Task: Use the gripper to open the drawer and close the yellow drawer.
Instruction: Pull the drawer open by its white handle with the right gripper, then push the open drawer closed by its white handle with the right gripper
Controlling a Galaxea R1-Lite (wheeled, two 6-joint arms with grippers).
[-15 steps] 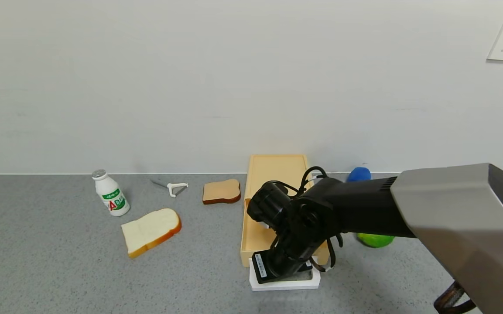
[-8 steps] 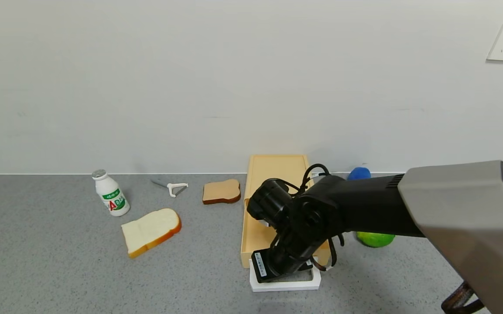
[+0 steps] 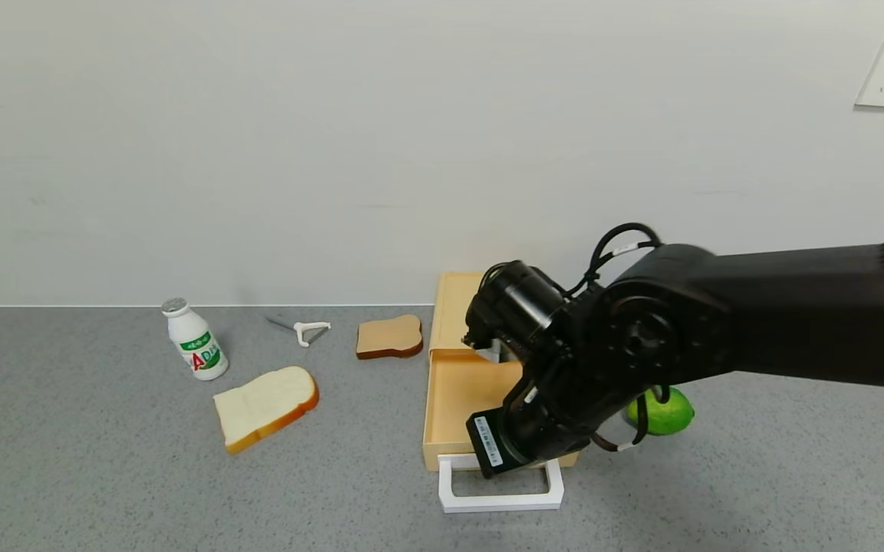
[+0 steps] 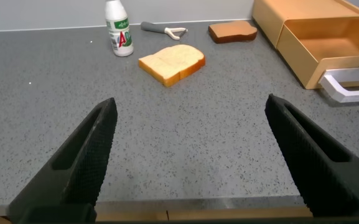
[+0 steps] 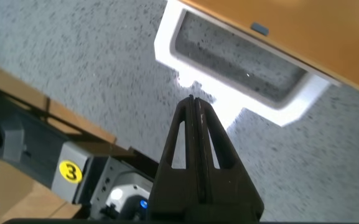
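The pale yellow drawer (image 3: 453, 406) is pulled out of its yellow case (image 3: 451, 307) toward me, with its white loop handle (image 3: 500, 502) at the front. My right gripper (image 3: 504, 466), black with looping cables, hovers just above the handle, shut and empty. In the right wrist view its closed fingertips (image 5: 192, 101) point at the handle (image 5: 289, 111) below the drawer front (image 5: 303, 31), not touching it. My left gripper (image 4: 191, 137) is open and empty well above the table at the near left; the drawer (image 4: 328, 37) shows off to its side.
A white bottle (image 3: 195, 341), a peeler (image 3: 305, 330), a brown toast slice (image 3: 389, 336) and a white bread slice (image 3: 265, 406) lie left of the drawer. A green fruit (image 3: 664, 414) sits right of it, partly behind my arm. The wall stands close behind.
My right gripper has lifted out of the white handle loop and risen, with the arm swinging up. The drawer and handle have stayed where they were.
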